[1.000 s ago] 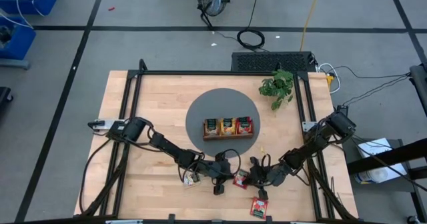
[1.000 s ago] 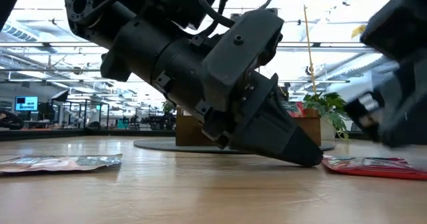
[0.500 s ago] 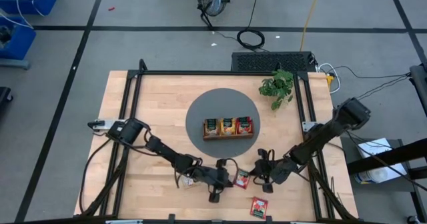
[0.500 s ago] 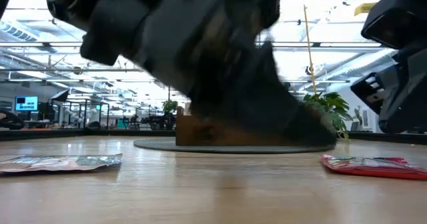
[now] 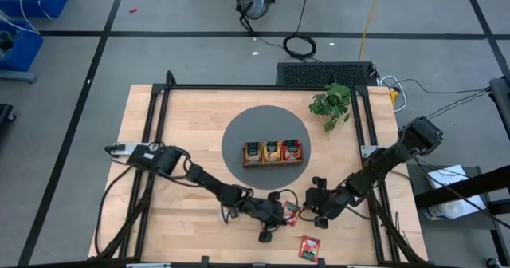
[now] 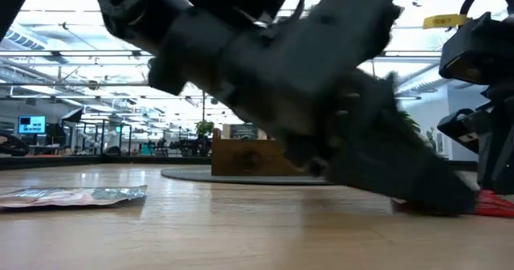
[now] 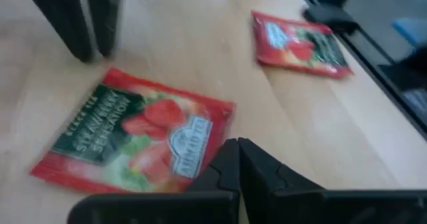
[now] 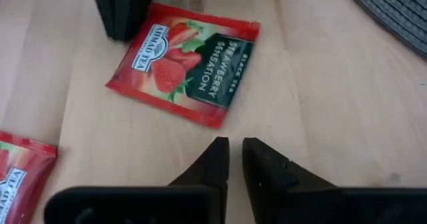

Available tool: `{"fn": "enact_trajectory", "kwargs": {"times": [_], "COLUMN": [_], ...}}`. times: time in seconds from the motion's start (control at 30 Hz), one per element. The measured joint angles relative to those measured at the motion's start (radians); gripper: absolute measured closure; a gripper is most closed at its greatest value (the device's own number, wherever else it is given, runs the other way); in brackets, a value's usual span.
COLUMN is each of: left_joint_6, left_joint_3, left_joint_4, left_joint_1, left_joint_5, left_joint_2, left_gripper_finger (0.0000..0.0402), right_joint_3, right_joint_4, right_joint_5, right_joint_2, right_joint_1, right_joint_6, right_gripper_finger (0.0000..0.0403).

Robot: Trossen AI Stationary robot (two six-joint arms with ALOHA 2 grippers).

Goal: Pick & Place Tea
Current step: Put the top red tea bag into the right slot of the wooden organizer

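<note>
A red tea sachet with a dark green label lies flat on the wooden table near its front edge, between my two grippers. My left gripper is shut, its tips low at the sachet's logo end. My right gripper stands a little short of the same sachet, on the side toward the table's right edge. It points slantwise down with a narrow gap between its fingers. A second red sachet lies nearer the front edge. A pale sachet lies flat to the left. My left gripper's shut fingertips stand at the corner of the red sachet's logo end, slanting down from the table's left. I cannot tell whether they touch the sachet or only the table beside it. The sachet lies flat on the wood.
A brown wooden tray with tan, yellow and red sachets in its three compartments stands on a round grey mat at mid table. A small green plant stands at the far right. A black frame borders the table.
My left gripper has gone toward the table's right edge, up to the red sachet, rolling a little. My right gripper has drawn back from that sachet toward the right edge, tipping less steeply. The sachets lie as before.
</note>
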Motion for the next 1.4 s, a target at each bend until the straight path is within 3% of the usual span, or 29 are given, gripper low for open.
{"fn": "enact_trajectory", "kwargs": {"times": [0.3, 0.57, 0.87, 1.2, 1.4], "left_joint_6": [-0.06, -0.057, -0.055, -0.048, -0.048], "left_joint_3": [0.029, 0.028, 0.027, 0.025, 0.025], "left_joint_4": [-0.035, -0.061, -0.062, -0.055, -0.056], "left_joint_1": [0.023, 0.042, 0.079, 0.088, 0.08], "left_joint_5": [0.027, 0.052, 0.06, 0.063, 0.06], "left_joint_2": [0.031, 0.031, 0.032, 0.033, 0.033], "left_gripper_finger": [0.0393, 0.039, 0.039, 0.0397, 0.0388], "right_joint_3": [-0.008, -0.1, -0.232, -0.237, -0.237], "right_joint_4": [0.033, 0.249, 0.461, 0.412, 0.389], "right_joint_5": [-0.041, -0.079, -0.111, -0.108, -0.121], "right_joint_2": [-0.001, 0.0, 0.0, 0.001, 0.002], "right_joint_1": [-0.002, -0.034, -0.06, -0.06, -0.06], "right_joint_6": [0.162, 0.244, 0.286, 0.305, 0.284], "right_gripper_finger": [0.0303, 0.0266, 0.0277, 0.0313, 0.0303]}}
